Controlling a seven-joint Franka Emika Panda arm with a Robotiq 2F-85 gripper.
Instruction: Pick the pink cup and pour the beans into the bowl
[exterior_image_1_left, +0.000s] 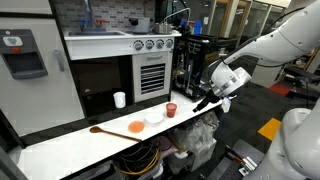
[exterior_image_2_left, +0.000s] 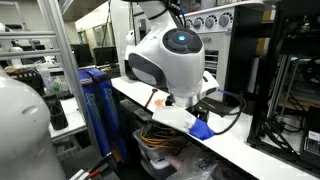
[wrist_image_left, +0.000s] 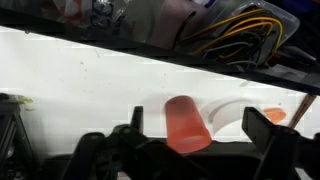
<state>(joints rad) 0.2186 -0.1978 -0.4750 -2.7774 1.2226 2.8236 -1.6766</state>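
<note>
- On the desk (exterior_image_1_left: 60, 145), just right of centre in an exterior view, the pink cup (exterior_image_1_left: 171, 110) stands upright towards the desk's right end.
- To its left in that frame come the bowl (exterior_image_1_left: 153, 117), just beside it, then an orange dish (exterior_image_1_left: 136, 127) and a spoon (exterior_image_1_left: 100, 130). A white cup (exterior_image_1_left: 120, 98) stands further back.
- The gripper (exterior_image_1_left: 204, 101) hangs to the right of the pink cup in that view, near it but apart, at about the cup's height.
- Low in the wrist view, its two dark fingers (wrist_image_left: 137, 120) are spread wide and hold nothing. The pink cup lies in the gap between them at lower centre, and seems to be ahead of the tips rather than enclosed.
- Right of the cup in the wrist view are the bowl's white rim and a sliver of the orange dish.
- I cannot see the beans in any view: the cup's inside is too small or turned away.
- The arm (exterior_image_2_left: 165, 55) fills the middle of an exterior view and hides the cup there.
- Step in hand, as I judge it: the approach to the grasp. Nothing is lifted and nothing is poured.
- The next move calls for easing forward until the fingers straddle the cup's wall, then closing without knocking it over.
- After that the cup must be lifted level, carried the short way left in the frame, and tipped over the bowl rather than the dish.
</note>
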